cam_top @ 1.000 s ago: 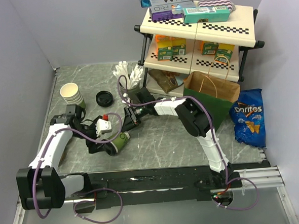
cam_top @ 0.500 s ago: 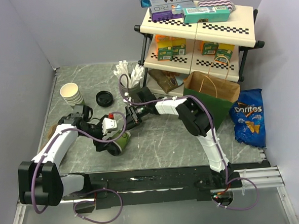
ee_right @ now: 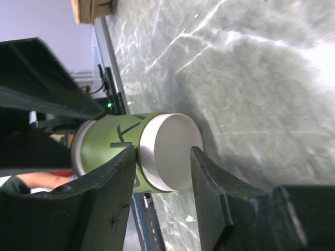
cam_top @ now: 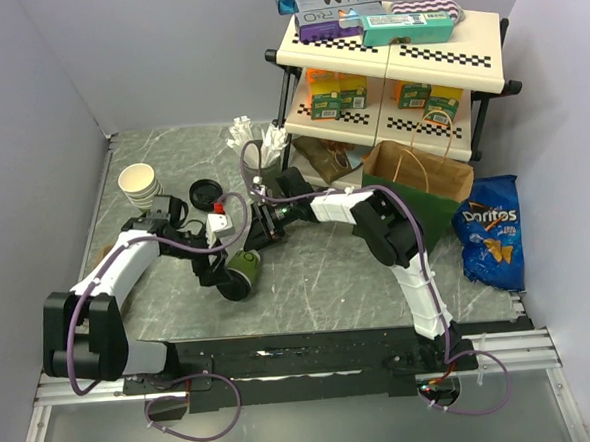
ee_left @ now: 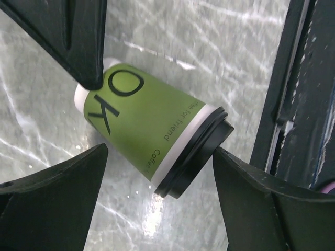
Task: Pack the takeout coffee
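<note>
The takeout coffee lay on its side on the grey surface, black lid toward 7 o'clock and white base toward 1 o'clock in the overhead view. The left hand stood open and straddled the cup, with a gap showing on either side of the green wall. The right hand came in from 1 o'clock with its fingers flanking the base, though I could not tell whether it pinched the cup or only bracketed it. As a paper cup it probably weighed little, and its thin wall would dent under a hard squeeze. Whether it held liquid could not be seen. Being round and on its side, it would likely roll if nudged. The pressed-on lid could pop off, so it was a poor place to grip. The stiffer bands seemed safest: just under the lid's rim, or around the base ring. The open paper bag stood at about 2 o'clock from the cup.
</note>
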`<state>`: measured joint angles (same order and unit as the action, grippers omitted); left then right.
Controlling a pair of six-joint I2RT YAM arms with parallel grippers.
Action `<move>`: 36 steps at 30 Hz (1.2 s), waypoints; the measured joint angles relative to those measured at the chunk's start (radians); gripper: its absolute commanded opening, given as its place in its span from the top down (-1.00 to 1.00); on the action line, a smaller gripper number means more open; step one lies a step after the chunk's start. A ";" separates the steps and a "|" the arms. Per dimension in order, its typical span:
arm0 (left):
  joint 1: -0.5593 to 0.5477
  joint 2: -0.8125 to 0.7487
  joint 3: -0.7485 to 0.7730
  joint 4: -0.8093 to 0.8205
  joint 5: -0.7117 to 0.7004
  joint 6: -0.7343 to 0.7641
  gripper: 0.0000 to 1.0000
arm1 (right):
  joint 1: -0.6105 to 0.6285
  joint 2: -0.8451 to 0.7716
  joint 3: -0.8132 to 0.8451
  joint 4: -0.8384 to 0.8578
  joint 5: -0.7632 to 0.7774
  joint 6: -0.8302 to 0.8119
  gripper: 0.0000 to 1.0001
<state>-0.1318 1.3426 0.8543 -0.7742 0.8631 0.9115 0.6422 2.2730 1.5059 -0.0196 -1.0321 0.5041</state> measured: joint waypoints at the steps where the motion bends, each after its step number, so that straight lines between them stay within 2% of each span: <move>1: -0.001 0.005 0.009 0.003 0.008 -0.012 -0.69 | -0.002 -0.001 0.000 0.001 0.006 0.000 -0.06; 13: -0.001 0.015 0.048 0.155 0.049 -0.153 -0.64 | -0.008 -0.021 0.000 -0.018 0.171 0.005 -0.54; 25: -0.001 0.073 0.048 0.386 0.057 -0.395 -0.62 | -0.013 -0.076 -0.031 -0.034 0.297 0.027 -0.79; 36: 0.006 0.188 0.101 0.476 0.081 -0.541 -0.58 | -0.029 -0.126 -0.057 -0.083 0.381 0.034 -1.00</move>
<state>-0.1261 1.5303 0.9558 -0.2977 0.9443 0.3702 0.6136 2.1471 1.4490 -0.1024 -0.6514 0.5385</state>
